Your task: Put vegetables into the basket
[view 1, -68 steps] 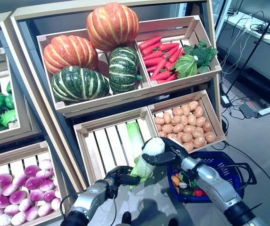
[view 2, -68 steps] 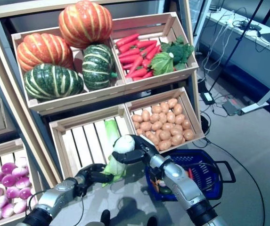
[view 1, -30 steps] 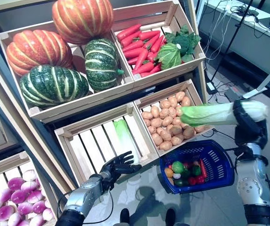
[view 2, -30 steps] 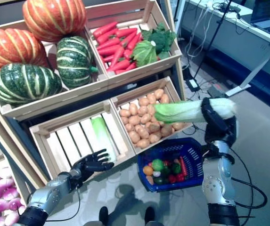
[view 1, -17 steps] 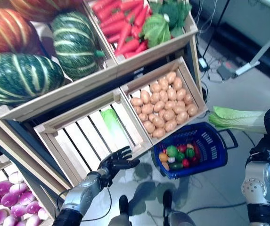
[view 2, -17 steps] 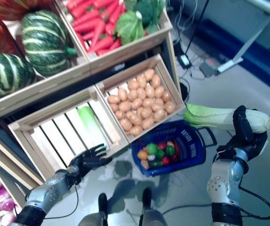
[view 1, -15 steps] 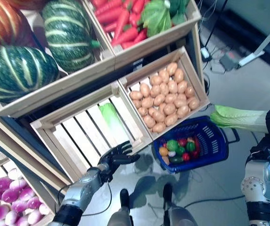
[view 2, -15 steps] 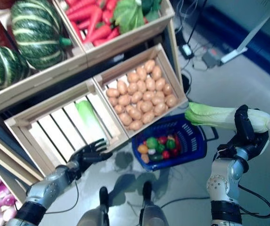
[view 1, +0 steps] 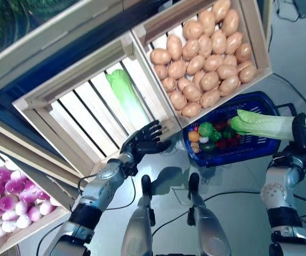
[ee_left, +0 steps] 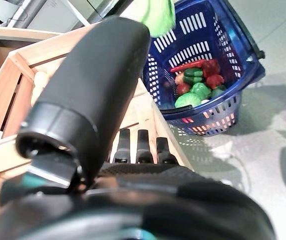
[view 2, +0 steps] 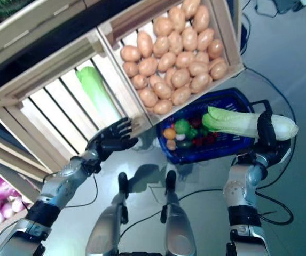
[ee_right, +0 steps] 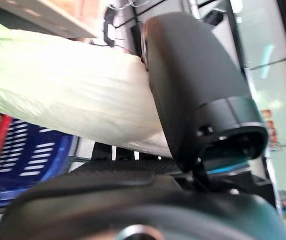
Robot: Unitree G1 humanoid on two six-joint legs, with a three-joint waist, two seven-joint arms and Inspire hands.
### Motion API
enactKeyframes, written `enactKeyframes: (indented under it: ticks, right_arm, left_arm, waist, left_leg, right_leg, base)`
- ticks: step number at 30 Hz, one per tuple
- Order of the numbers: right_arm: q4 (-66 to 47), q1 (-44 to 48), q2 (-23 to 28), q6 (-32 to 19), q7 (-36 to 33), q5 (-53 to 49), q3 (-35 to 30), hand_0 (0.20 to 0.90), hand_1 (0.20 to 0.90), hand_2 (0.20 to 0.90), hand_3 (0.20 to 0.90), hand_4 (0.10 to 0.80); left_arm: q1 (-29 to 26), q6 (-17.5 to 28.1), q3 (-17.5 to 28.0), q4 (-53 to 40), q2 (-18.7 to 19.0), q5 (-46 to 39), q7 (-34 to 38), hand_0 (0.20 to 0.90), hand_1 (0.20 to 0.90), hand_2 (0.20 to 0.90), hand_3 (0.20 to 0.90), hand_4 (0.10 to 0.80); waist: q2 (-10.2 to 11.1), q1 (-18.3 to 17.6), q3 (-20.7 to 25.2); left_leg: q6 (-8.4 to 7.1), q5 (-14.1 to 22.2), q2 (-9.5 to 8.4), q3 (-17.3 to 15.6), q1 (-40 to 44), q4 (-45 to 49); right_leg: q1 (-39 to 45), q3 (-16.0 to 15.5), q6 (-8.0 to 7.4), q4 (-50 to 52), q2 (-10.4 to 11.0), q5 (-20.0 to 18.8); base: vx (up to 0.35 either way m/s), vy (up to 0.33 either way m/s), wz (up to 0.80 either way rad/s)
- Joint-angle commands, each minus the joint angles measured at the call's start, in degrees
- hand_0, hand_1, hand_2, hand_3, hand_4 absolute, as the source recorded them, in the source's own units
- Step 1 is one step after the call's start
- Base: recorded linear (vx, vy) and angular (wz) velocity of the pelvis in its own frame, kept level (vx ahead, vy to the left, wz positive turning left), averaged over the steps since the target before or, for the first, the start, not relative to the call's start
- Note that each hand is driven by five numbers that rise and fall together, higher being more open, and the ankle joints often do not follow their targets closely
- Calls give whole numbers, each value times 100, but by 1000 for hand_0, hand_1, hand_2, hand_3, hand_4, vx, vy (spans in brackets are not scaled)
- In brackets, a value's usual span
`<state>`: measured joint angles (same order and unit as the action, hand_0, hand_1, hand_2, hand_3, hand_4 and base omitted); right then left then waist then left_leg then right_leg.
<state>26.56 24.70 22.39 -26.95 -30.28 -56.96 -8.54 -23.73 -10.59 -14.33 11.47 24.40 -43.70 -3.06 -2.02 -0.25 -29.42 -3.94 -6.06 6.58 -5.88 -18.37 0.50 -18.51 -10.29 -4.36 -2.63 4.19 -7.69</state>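
Right eye view: your right hand (view 2: 268,140) gripped the cabbage (view 2: 238,123), which since a second ago had dropped from off to the right to just above the blue basket (view 2: 223,143). Release looked next. Left hand (view 2: 112,139) hung open by the slatted crate (view 2: 62,106).

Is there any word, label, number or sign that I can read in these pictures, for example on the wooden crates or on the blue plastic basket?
None: no readable text shows in any view.
The wooden crates carry no print.
The blue plastic basket bears no label.
The long pale-green cabbage in the right hand has no sticker.
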Motion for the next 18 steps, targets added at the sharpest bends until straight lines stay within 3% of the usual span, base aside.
enactKeyframes:
  ticks: [1,10,18]
  right_arm:
    - [-310,645,845,-867,54,237,-81,300,300,300,300,400]
    - [488,1440,1319,-469,-711,1358,253,300,300,300,300,400]
    - [701,2045,1900,803,-1798,3416,758,300,300,300,300,400]
  left_arm:
    - [-527,675,9,-857,273,-365,-207,900,900,900,900,800]
    - [-982,853,-49,-1035,363,-616,-268,900,900,900,900,800]
    - [-1256,978,-159,-1214,382,-854,-511,900,900,900,900,800]
  waist:
    - [62,83,-38]
    - [-43,252,-38]
    - [-98,284,-38]
  left_leg:
    - [-121,172,-295,322,-946,761]
    - [-9,490,-336,417,-2372,1979]
    - [58,596,-359,541,-3282,2655]
  right_leg:
    - [-485,-161,-9,1297,113,715]
    - [-2041,-174,2,2741,456,1058]
    - [-3081,61,7,3462,592,1125]
  base:
    - [-138,-73,2]
    - [-77,-59,10]
    - [-24,-14,4]
